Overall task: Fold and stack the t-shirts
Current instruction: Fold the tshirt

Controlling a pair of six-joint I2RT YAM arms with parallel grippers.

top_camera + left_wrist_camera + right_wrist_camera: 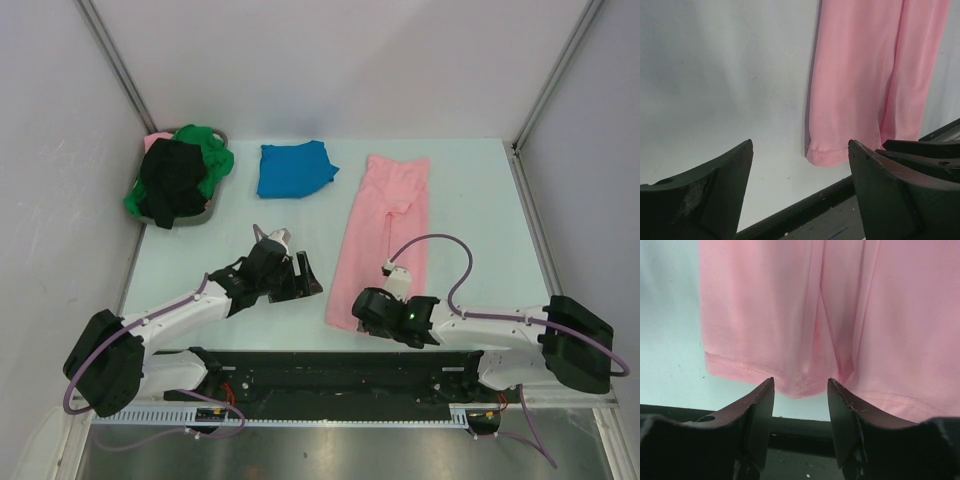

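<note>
Right now the pink shirt (385,235) lies flat on the table (470,200), folded lengthwise into a long strip. The right pincer (801,382) is at its near hem, jaws about half open on either side of a crease there and clamping nothing. Left of the pink shirt, near its near corner, is the left pincer (800,142), spread wide and empty; straight back from it lies the folded blue shirt (293,168), and farther left still the basket (215,205) holds the green shirt (210,150) and black shirt (173,185) in a heap.
</note>
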